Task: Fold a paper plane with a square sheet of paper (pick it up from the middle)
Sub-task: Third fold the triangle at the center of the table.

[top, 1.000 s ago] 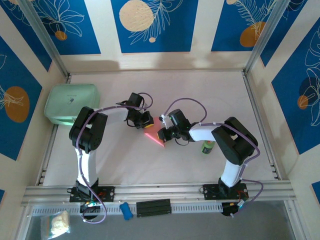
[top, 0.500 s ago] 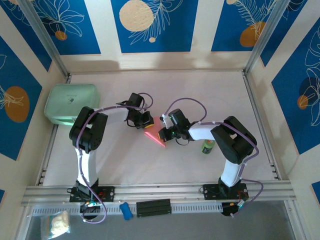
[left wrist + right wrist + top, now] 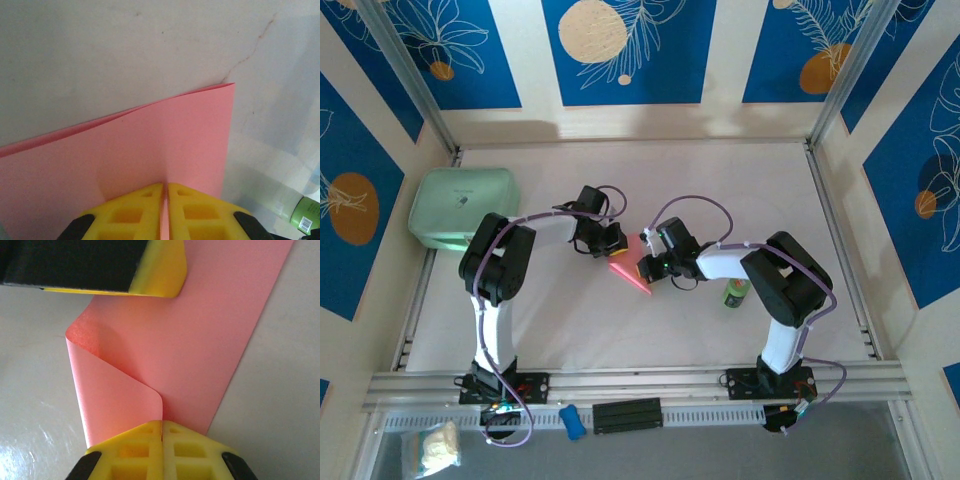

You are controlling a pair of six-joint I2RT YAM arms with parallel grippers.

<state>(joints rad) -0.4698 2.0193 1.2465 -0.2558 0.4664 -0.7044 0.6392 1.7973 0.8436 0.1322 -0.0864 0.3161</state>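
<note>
Lying between mint-green case [image 3: 460,205] and green can [image 3: 736,293], pink paper [image 3: 628,275] curls.

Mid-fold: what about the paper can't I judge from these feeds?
- Top view: the pink paper is too small to count its folds.
- Left wrist view: the left gripper covers the pinched edge with its jaws; the paper runs off the left edge.
- Right wrist view: the right gripper hides the curl's base; the paper leaves the top edge.
- Green can: cut off by the corner, label blurred.
</note>
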